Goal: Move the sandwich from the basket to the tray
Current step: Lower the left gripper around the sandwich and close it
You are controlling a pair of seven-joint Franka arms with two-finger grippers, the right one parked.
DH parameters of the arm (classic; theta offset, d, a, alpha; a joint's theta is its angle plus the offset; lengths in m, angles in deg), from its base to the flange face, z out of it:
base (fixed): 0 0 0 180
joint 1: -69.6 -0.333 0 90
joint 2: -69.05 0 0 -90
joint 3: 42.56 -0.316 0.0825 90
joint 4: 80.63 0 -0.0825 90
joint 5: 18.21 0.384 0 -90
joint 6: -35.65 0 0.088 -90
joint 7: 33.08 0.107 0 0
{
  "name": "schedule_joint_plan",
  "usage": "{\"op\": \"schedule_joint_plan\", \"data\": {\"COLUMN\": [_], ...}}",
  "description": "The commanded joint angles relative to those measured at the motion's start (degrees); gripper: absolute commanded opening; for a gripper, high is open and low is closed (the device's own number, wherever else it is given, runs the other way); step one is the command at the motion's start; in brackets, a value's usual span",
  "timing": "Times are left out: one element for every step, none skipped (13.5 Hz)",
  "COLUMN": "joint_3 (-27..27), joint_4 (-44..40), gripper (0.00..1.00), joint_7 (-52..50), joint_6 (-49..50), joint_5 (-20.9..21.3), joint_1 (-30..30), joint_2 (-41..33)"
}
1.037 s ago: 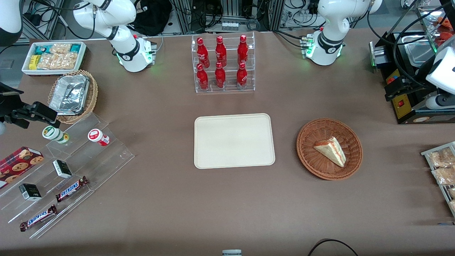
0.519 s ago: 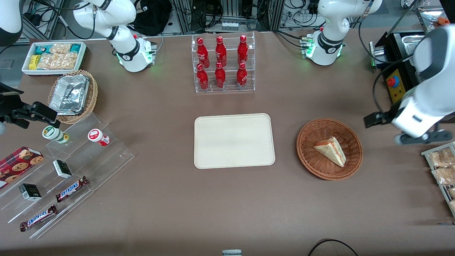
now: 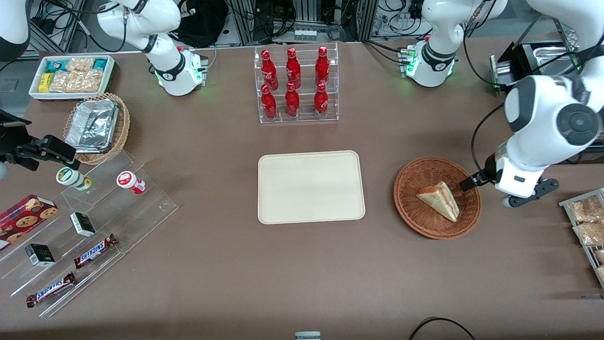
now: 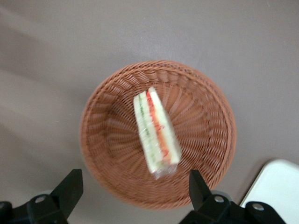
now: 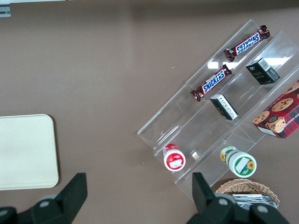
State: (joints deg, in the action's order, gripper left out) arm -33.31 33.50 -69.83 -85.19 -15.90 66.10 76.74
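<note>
The sandwich (image 3: 440, 199), a pale bread wedge with a red and green filling stripe, lies in the reddish-brown wicker basket (image 3: 415, 217). The cream tray (image 3: 311, 186) lies flat beside the basket, toward the parked arm's end. My left gripper (image 3: 501, 189) hangs above the basket's rim on the working arm's side. In the left wrist view the gripper (image 4: 133, 189) is open wide and empty, with the sandwich (image 4: 156, 135) lying in the basket (image 4: 107, 140) ahead of its fingertips (image 4: 70, 189). A corner of the tray (image 4: 275, 186) shows there too.
A clear rack of red bottles (image 3: 295, 85) stands farther from the camera than the tray. A wire rack of bagged snacks (image 3: 587, 222) and a black machine (image 3: 533, 61) sit at the working arm's end. Acrylic steps with candy bars (image 3: 94, 250) lie at the parked arm's end.
My left arm has swung in from the working arm's end of the table and lowered, still high above the basket's rim. The sandwich, basket and tray have not moved.
</note>
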Motion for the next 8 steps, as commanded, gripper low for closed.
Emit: {"op": "schedule_joint_plan", "data": {"joint_3": [-0.1,-0.1,0.0,-0.1,-0.1,-0.1,-0.1,-0.1], "joint_4": [7.4,8.5,9.1,10.4,12.0,12.9,13.0,13.0], "gripper": [1.0,1.0,1.0,1.0,1.0,1.0,1.0,1.0], "joint_7": [-13.6,-16.8,-19.1,-20.3,-21.4,-22.6,-23.0,-23.1], "joint_6": [-10.7,-12.5,-13.3,-14.8,-17.5,-18.7,-19.2,-19.9], "joint_5": [-0.6,-0.6,-0.6,-0.6,-0.6,-0.6,-0.6,-0.6], "joint_1": [1.3,1.4,2.2,2.6,2.5,2.5,2.5,2.6], "joint_2": [-1.1,-0.3,0.2,0.7,0.7,1.4,2.4,3.5]}}
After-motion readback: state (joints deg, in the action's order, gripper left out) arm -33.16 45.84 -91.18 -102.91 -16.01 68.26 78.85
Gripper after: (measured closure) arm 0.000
